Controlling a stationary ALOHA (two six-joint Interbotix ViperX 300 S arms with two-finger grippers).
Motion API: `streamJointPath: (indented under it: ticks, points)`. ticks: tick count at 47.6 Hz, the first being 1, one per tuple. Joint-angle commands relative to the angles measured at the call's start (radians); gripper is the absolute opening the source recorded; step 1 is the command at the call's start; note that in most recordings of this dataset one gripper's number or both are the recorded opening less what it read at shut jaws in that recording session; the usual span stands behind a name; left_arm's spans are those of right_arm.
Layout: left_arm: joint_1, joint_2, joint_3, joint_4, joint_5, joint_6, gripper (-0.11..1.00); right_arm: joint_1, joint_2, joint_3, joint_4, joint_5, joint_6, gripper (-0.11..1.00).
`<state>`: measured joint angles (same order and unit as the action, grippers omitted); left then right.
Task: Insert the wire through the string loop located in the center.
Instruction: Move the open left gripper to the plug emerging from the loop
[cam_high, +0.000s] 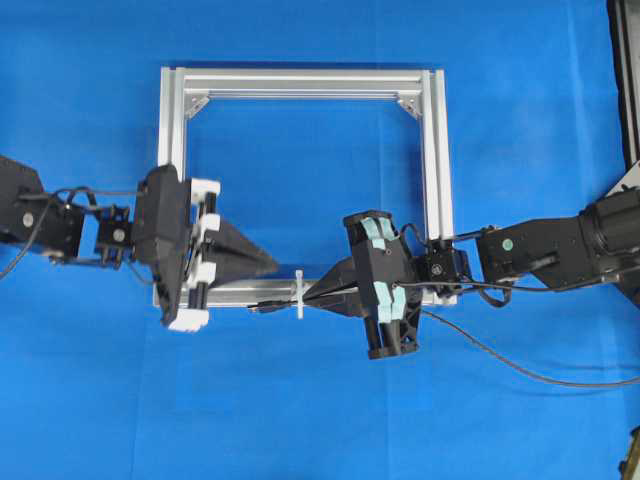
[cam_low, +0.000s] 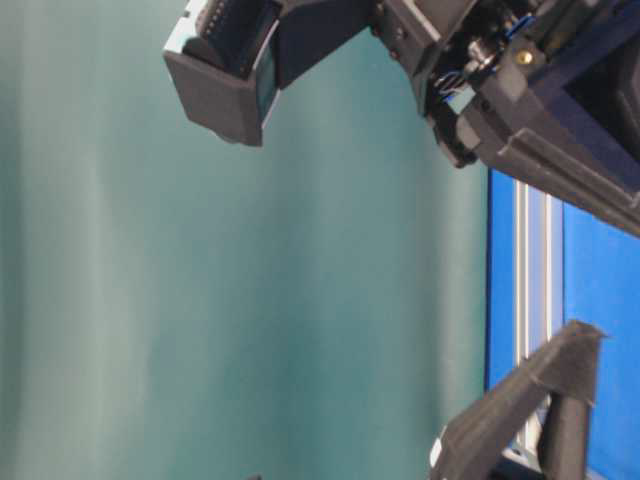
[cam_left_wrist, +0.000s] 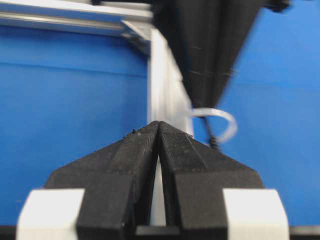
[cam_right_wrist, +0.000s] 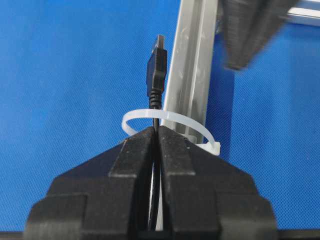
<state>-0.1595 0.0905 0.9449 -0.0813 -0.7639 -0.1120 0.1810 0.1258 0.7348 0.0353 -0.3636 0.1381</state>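
the square aluminium frame (cam_high: 305, 85) lies flat on the blue counter (cam_high: 100, 400), its inside bare blue and open cloth on every side of it. the string loop (cam_right_wrist: 170, 122), a white tie, stands on the frame's near bar at about its middle, arching out over the blue beside the rail. the right claw (cam_right_wrist: 156, 132) is clenched on the wire (cam_right_wrist: 156, 75), its tips right at the loop; the wire passes through the loop and its dark plug with a silvery tip sticks out on the far side, close alongside the bar and above the cloth. the rest of the wire trails across the counter toward the right edge in the overhead view. the left claw (cam_left_wrist: 158, 127) is clenched on nothing, pointing along the bar toward the loop and standing a little apart from it, over the near rail. between the two claw tips only the loop and the plug are seen. behind the counter hangs a plain green backdrop (cam_low: 250, 300).
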Motion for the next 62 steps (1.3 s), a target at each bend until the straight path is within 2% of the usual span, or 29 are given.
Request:
streamJointPath:
  ticks: [1, 9, 39, 43, 52, 55, 57, 62]
  points:
    - [-0.028, -0.026, -0.006, 0.0, -0.006, 0.002, 0.0, 0.002, -0.011, -0.018, 0.002, -0.005, -0.002, -0.03]
    - [-0.052, -0.025, -0.006, 0.002, -0.005, 0.002, 0.0, 0.002, -0.011, -0.02, 0.002, -0.005, -0.002, -0.03]
    - [-0.061, -0.023, -0.006, 0.008, 0.015, 0.026, 0.01, 0.002, -0.011, -0.018, 0.002, -0.005, -0.002, -0.03]
    - [-0.066, -0.023, -0.008, 0.008, 0.02, 0.026, 0.14, 0.002, -0.011, -0.02, 0.002, -0.005, -0.002, -0.03]
    - [-0.067, -0.021, -0.017, 0.009, 0.035, 0.026, 0.72, 0.002, -0.011, -0.02, 0.002, -0.005, -0.002, -0.03]
    - [-0.067, -0.02, -0.021, 0.008, 0.046, 0.023, 0.87, 0.002, -0.011, -0.02, 0.002, -0.005, -0.002, -0.03]
    - [-0.069, -0.02, -0.023, 0.008, 0.054, 0.023, 0.91, 0.002, -0.011, -0.02, 0.002, -0.005, -0.002, -0.03]
    - [-0.067, -0.017, -0.029, 0.008, 0.075, 0.023, 0.89, 0.002, -0.011, -0.02, 0.002, -0.005, -0.002, -0.03]
